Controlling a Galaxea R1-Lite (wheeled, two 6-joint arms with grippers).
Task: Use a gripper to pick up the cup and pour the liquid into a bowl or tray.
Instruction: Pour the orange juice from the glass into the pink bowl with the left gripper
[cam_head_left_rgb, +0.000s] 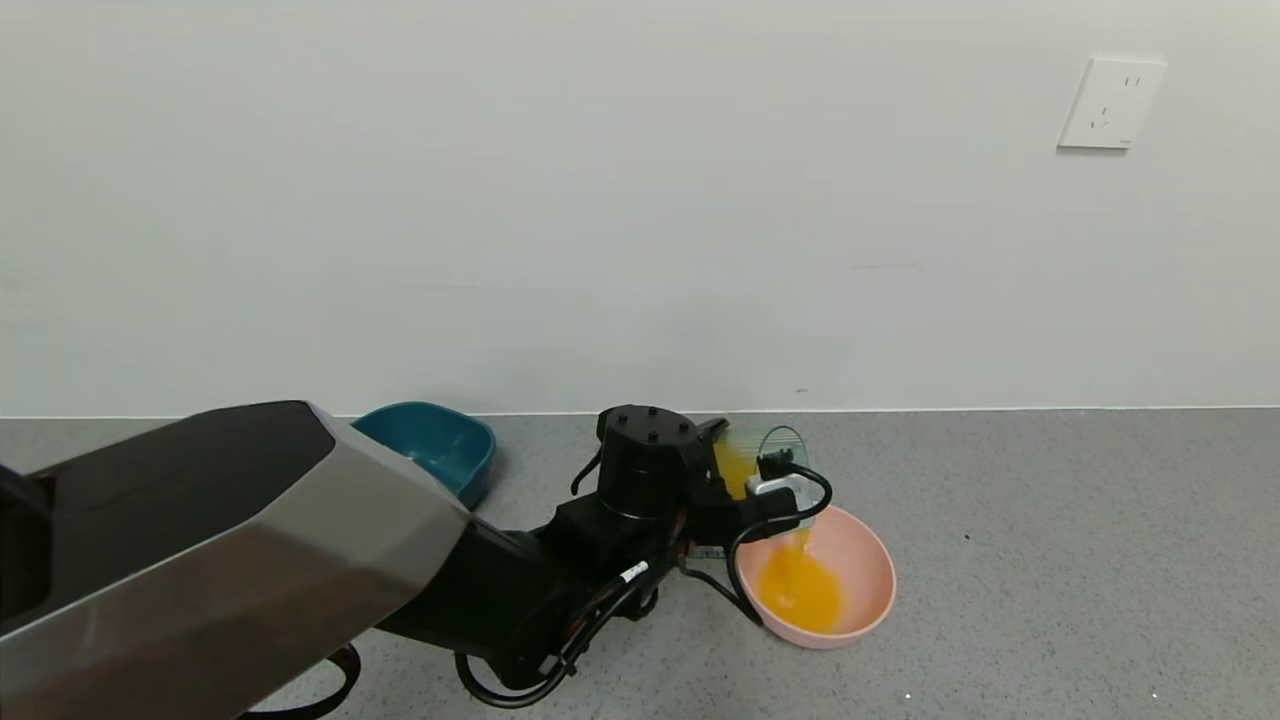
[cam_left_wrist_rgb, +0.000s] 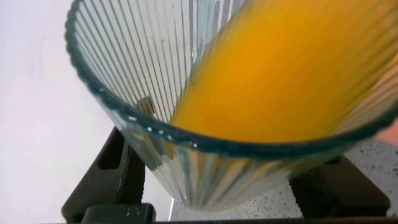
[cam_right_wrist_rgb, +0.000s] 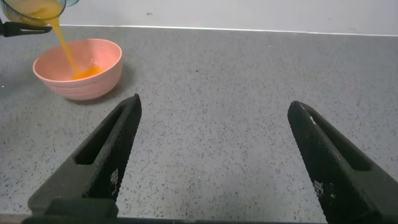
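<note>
My left gripper is shut on the ribbed blue-green cup and holds it tilted over the pale pink bowl. Orange liquid streams from the cup's rim and pools in the bowl. In the left wrist view the cup fills the frame between the black fingers, with liquid lying against its lower side. The right wrist view shows the bowl, the stream and the cup far off. My right gripper is open and empty over the grey counter.
A dark teal tub stands against the wall, left of the left wrist. The white wall runs close behind the cup and bowl. A wall socket is up at the right. Bare grey counter lies right of the bowl.
</note>
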